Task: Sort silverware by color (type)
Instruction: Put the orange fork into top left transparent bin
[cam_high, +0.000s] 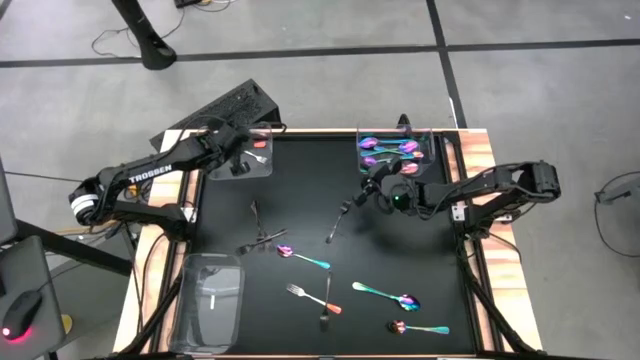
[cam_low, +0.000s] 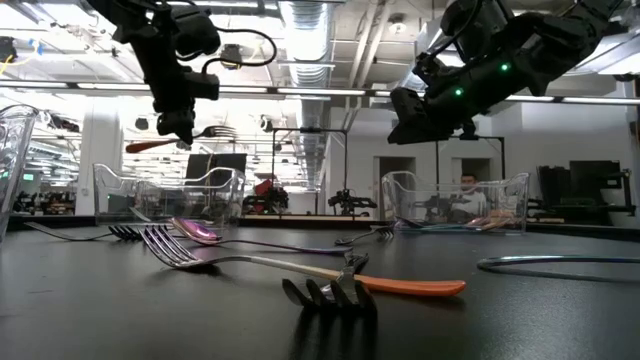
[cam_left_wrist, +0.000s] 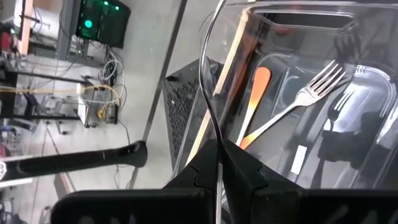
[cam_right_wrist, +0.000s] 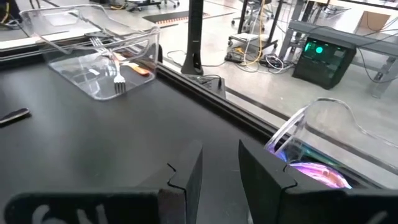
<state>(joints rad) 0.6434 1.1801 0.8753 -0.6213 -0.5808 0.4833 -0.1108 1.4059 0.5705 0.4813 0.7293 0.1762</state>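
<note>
My left gripper (cam_high: 240, 142) hangs over the clear tray (cam_high: 232, 170) at the far left and is shut on a coppery-handled fork (cam_low: 150, 145). An orange-handled piece (cam_left_wrist: 258, 84) lies in that tray. My right gripper (cam_right_wrist: 217, 171) hovers open and empty above the table, beside the far-right tray (cam_high: 432, 152) holding iridescent silverware (cam_high: 390, 150). More silverware lies flat on the black table: dark forks (cam_high: 258, 228), a dark spoon (cam_high: 338, 218), iridescent spoons (cam_high: 385, 294) and a coppery fork (cam_high: 312, 298). My left gripper pinches the fork where the orange handle meets the silver neck (cam_left_wrist: 244, 139), coming from above at a slant. The tines (cam_left_wrist: 326, 73) stick out past the fingertips, and the fingers hide the handle in the wrist view. The fork hangs about level, clear above the tray.
Another clear tray (cam_high: 190, 305) stands at the near left corner. A black box (cam_high: 225, 108) sits just beyond the table's far left edge. In the low view, a fork with an orange handle (cam_low: 400, 285) lies close to the near edge.
</note>
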